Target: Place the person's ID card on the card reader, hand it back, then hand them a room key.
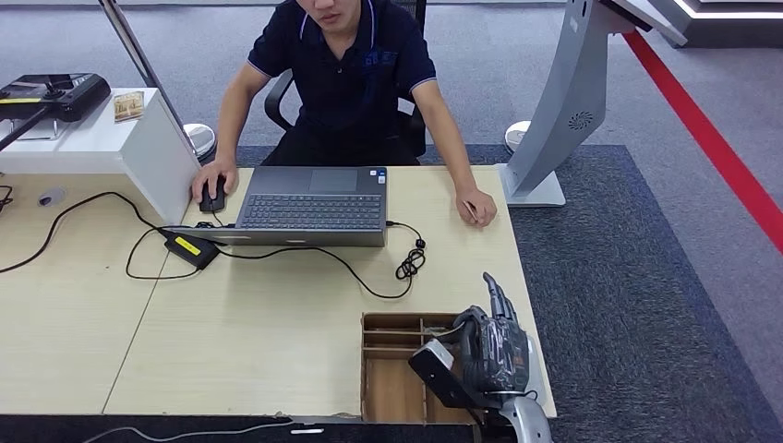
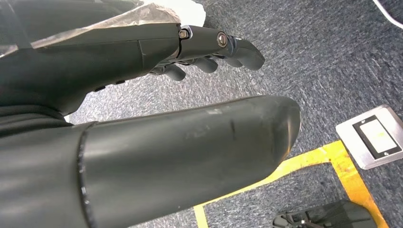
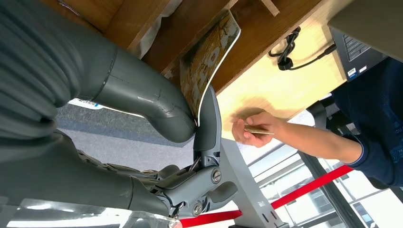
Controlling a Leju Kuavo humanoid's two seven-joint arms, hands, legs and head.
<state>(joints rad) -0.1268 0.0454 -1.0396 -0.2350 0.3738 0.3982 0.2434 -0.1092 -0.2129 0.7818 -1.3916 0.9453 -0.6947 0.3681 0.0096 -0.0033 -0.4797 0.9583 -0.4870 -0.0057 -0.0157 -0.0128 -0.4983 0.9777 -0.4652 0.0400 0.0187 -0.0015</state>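
My right hand (image 3: 199,142) pinches a room key card (image 3: 211,59) between thumb and 1 finger above the wooden tray (image 1: 388,369) at the desk's near edge. The person's hand (image 1: 475,205), holding a card (image 3: 259,129), rests on the desk (image 1: 231,323) beyond. I judge a level, slow extension toward that hand best. My left hand (image 2: 204,52) hangs empty, fingers loosely curled, above carpet.

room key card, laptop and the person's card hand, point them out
room key card (image 3: 211,61), right wrist view, printed face
laptop (image 1: 311,210), head view, keyboard
person's hand (image 3: 254,128), right wrist view, fingers around a card
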